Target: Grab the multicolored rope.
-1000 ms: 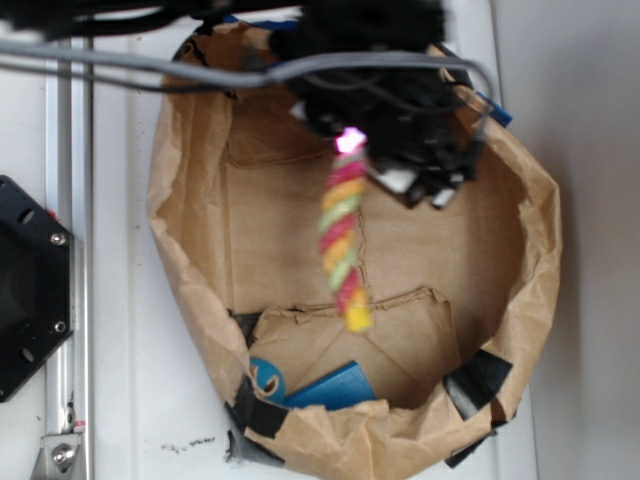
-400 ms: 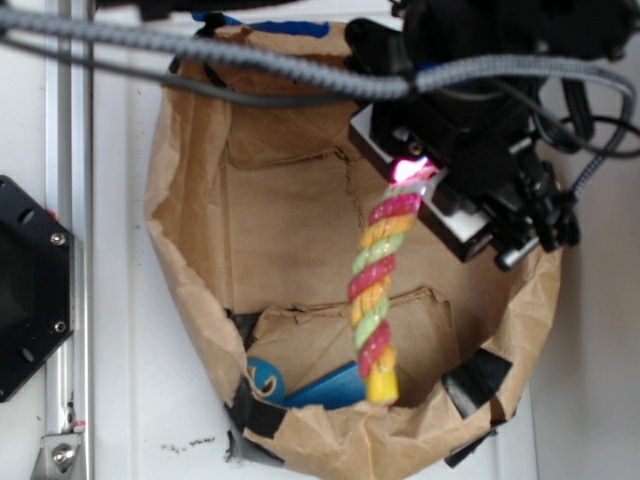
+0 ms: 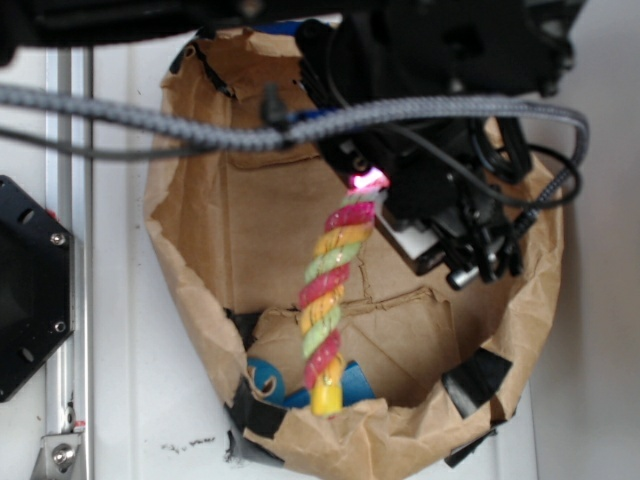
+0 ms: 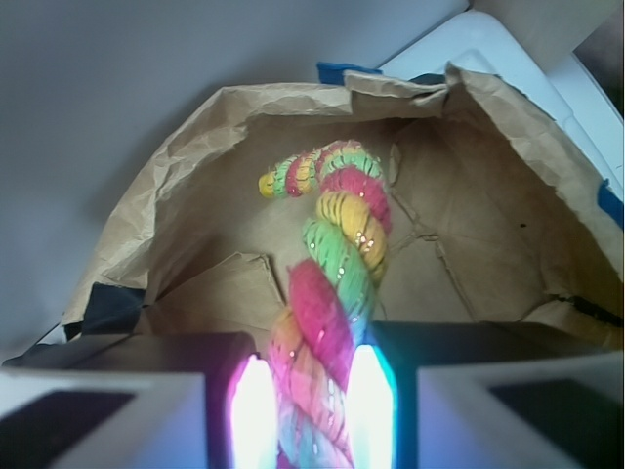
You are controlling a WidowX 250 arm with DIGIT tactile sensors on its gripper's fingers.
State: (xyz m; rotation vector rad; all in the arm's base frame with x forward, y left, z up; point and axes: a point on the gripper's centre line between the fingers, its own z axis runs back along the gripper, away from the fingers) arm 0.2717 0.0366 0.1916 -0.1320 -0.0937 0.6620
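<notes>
The multicolored rope (image 3: 327,295), twisted from red-pink, yellow and pale green strands with a yellow tip, hangs from my gripper (image 3: 366,183) above the brown paper bag (image 3: 190,250). Its lower end dangles over the bag's near rim. In the wrist view the rope (image 4: 337,264) runs up from between my two glowing fingertips, and my gripper (image 4: 311,410) is shut on its upper end. The far yellow tip curls to the left inside the bag (image 4: 195,156).
A blue object (image 3: 355,381) and a round blue piece (image 3: 264,379) lie on the bag's floor near its front wall. A grey braided cable (image 3: 150,122) crosses over the bag. A black mount (image 3: 30,290) and metal rail (image 3: 70,250) stand at left.
The gripper with the rope swung right, then back toward the left; the rope's free end now hangs further left and higher, over the bag's near rim.
</notes>
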